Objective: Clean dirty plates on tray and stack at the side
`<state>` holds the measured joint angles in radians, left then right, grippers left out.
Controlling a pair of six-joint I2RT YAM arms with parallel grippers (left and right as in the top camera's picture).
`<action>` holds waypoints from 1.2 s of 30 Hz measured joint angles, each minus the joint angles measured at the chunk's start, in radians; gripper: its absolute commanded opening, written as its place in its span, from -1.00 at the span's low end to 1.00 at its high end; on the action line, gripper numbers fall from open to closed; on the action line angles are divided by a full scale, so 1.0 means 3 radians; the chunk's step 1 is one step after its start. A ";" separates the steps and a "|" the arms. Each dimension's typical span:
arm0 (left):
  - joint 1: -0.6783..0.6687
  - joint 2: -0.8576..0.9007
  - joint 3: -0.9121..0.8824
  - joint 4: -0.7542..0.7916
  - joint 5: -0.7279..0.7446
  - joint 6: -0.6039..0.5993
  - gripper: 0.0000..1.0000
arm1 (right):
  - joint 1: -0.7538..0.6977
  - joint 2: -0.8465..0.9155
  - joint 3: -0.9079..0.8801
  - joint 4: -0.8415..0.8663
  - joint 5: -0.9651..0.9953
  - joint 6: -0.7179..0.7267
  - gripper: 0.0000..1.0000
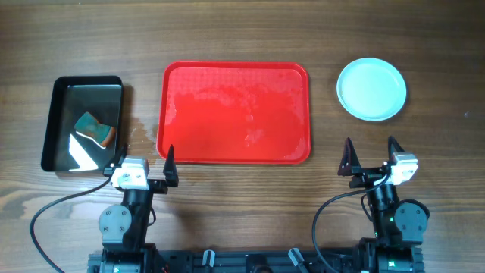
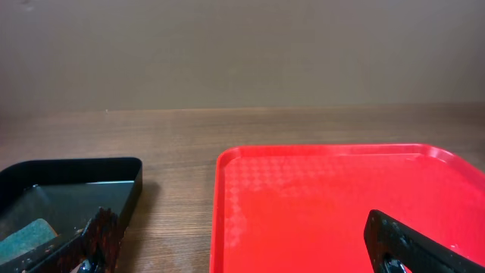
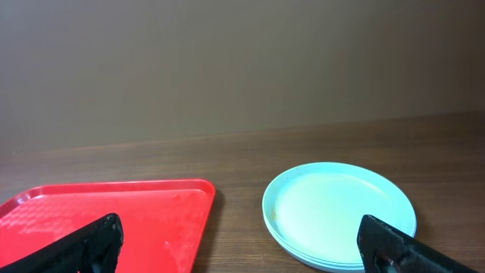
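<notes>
The red tray (image 1: 235,114) lies in the middle of the table with nothing on it, its surface wet and streaked. It also shows in the left wrist view (image 2: 341,205) and the right wrist view (image 3: 106,205). The pale blue-white plates (image 1: 371,89) are stacked on the wood to the right of the tray; the stack shows in the right wrist view (image 3: 339,214). My left gripper (image 1: 144,161) is open and empty near the tray's front left corner. My right gripper (image 1: 370,155) is open and empty in front of the stack.
A black glossy tray (image 1: 82,123) stands at the left and holds a green and brown sponge (image 1: 95,130); it shows in the left wrist view (image 2: 68,199). A damp patch marks the wood between the two trays.
</notes>
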<state>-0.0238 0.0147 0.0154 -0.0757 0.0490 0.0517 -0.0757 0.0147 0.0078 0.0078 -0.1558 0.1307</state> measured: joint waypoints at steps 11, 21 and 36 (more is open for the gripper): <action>0.0000 0.0000 0.0000 0.0000 0.0000 0.0000 1.00 | 0.0000 0.0000 0.0000 0.0000 0.0000 -0.0001 0.99; 0.0000 0.0000 0.0000 0.0000 0.0000 0.0000 1.00 | 0.0000 0.0000 0.0000 0.0000 0.0008 -0.0005 1.00; 0.0000 0.0000 0.0000 0.0000 0.0000 0.0000 1.00 | 0.0000 0.0000 0.0000 -0.0020 0.0113 -0.0891 0.99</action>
<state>-0.0238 0.0147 0.0154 -0.0757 0.0490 0.0517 -0.0757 0.0147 0.0078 0.0017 -0.1219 -0.1368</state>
